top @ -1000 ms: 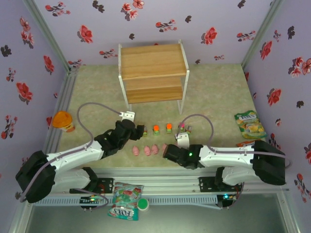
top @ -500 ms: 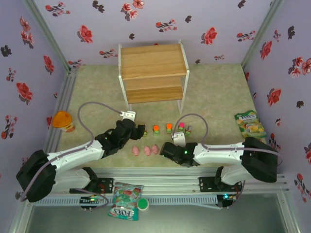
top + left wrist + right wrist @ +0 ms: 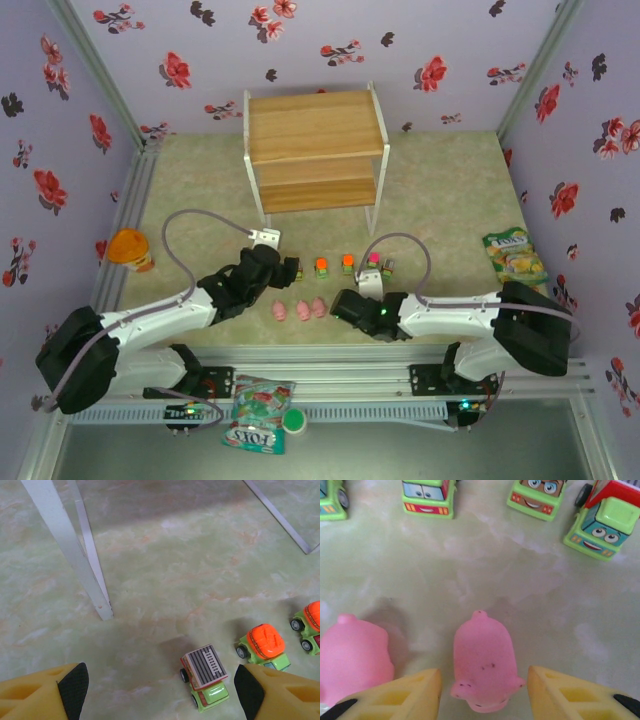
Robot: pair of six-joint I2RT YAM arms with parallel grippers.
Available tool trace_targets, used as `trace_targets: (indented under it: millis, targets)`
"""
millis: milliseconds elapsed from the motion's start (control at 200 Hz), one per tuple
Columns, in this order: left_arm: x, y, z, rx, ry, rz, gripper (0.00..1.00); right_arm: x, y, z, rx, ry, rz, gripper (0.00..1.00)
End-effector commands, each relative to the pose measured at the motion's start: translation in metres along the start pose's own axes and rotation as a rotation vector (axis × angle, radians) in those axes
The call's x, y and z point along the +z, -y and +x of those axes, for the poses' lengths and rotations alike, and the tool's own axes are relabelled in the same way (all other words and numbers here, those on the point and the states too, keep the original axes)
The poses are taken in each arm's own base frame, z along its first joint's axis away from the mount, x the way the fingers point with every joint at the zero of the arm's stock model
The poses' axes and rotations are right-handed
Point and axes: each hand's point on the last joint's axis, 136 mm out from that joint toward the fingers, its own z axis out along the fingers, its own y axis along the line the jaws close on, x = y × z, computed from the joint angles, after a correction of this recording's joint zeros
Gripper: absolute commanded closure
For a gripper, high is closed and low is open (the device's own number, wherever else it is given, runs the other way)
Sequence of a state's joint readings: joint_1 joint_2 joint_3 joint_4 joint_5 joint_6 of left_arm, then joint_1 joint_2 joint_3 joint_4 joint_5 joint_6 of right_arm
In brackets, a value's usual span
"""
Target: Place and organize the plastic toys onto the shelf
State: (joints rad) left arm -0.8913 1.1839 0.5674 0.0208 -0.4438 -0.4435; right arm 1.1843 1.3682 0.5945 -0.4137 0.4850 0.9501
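- Straddling one pink pig (image 3: 484,672), low centre in the right wrist view: the right end effector (image 3: 482,682). Jaws are part-way in and not clamped. A sliver of tabletop (image 3: 485,575) shows between the left-hand finger and the pig's flank; the other side looks close to touching.
- Risk, my guess: uneven closing shoves the pig sideways, or the rounded body pops out forward.
- Risk: the neighbouring pig (image 3: 352,662), lower left, lies just beside that finger and may get clipped or dragged.
- The left end effector (image 3: 160,692) is wide and holds nothing, its yellow fingers (image 3: 40,690) at the bottom corners of the left wrist view. The grey-topped car (image 3: 206,676) sits just inside the right-hand one, the orange-topped car (image 3: 264,645) close beyond.
- Risk: the cars are on wheels, so a glancing touch could roll one away or bump the orange one. The shelf leg (image 3: 67,555), upper left, stands near enough to catch on a lift.
- The shelf (image 3: 315,125) stands upper centre in the top view, well apart from the toys, top board bare.
- Hard to make out: the row of cars (image 3: 427,497) is cropped at the top edge. From above, three pigs (image 3: 300,309) count plainly; any under the right arm, cannot tell. The lower shelf board is in shadow.
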Motion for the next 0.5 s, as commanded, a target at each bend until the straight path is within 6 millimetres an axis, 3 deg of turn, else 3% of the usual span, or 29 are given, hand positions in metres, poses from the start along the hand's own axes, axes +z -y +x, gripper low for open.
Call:
trace_targets:
  millis: [0, 495]
  targets:
    - [-0.0012, 0.0055, -0.0073, 0.004, 0.002, 0.008, 0.19, 0.0025, 0.0101, 0.0048, 0.028, 0.000, 0.014, 0.50]
    - [-0.0004, 0.0063, -0.0079, 0.004, 0.000, 0.008, 0.19, 0.0083, 0.0056, 0.0041, 0.010, 0.016, 0.004, 0.51]
